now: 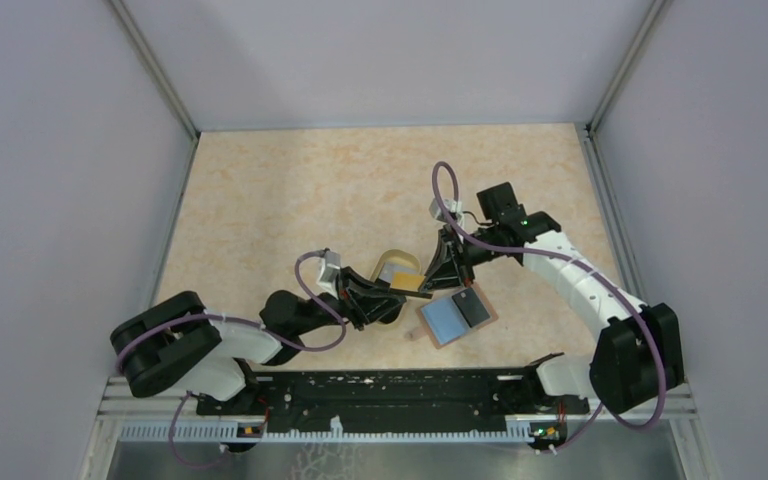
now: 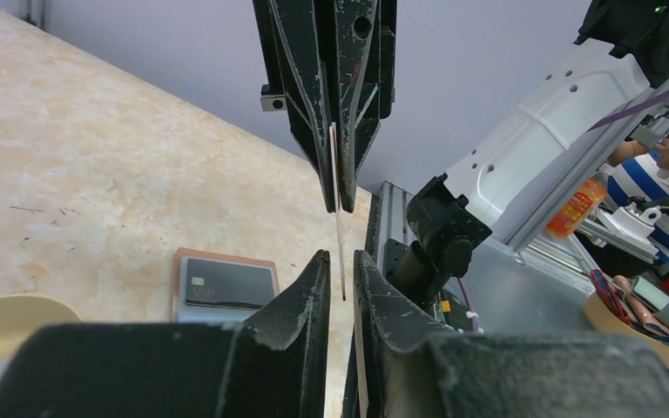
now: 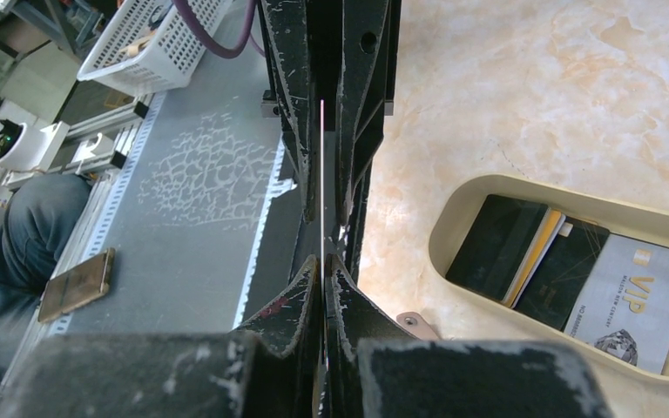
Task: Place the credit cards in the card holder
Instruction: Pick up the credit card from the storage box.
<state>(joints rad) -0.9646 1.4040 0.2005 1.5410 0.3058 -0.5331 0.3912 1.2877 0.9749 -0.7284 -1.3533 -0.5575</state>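
Note:
A thin credit card (image 2: 340,235), seen edge-on, hangs between both grippers above the table. My right gripper (image 3: 324,259) is shut on it (image 3: 322,174). My left gripper (image 2: 341,257) faces it with its jaws a little apart; the card's end lies in the gap, touching neither finger. In the top view the left gripper (image 1: 412,293) and right gripper (image 1: 442,272) meet tip to tip. The card holder (image 1: 440,322) lies open, light blue inside up, with a black card (image 1: 473,308) on it. The left wrist view shows it (image 2: 181,287) too.
An oval tan-rimmed dish (image 3: 453,218) holds more cards: black ones (image 3: 496,248) with a yellow stripe and a white VIP card (image 3: 636,300). It sits beneath the left gripper. The table's front rail (image 1: 390,385) is near.

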